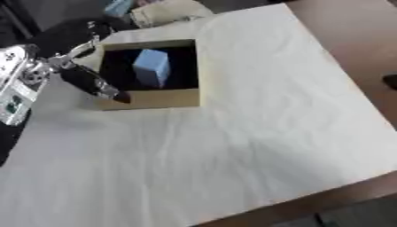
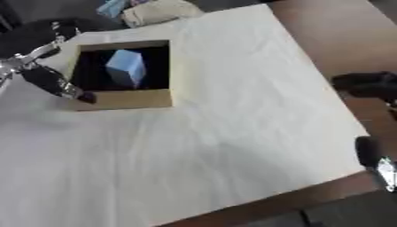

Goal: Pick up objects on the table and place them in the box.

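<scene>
A light blue block (image 1: 152, 67) lies inside the shallow tan box (image 1: 159, 99), whose inside is black. The box stands at the far left of the cream cloth. My left hand (image 1: 89, 82) hovers just left of the box, its dark fingers straight and pointing nearly level toward the box's near-left corner, holding nothing. My right hand (image 2: 371, 85) shows only as two dark, parted fingers at the right edge, off the cloth.
The cream cloth (image 1: 256, 124) covers a brown table (image 1: 356, 31). Beyond the far edge lie a beige bundle (image 1: 167, 12) and something light blue (image 1: 118, 6). A dark slim finger of my right hand (image 2: 372, 159) shows at the right edge.
</scene>
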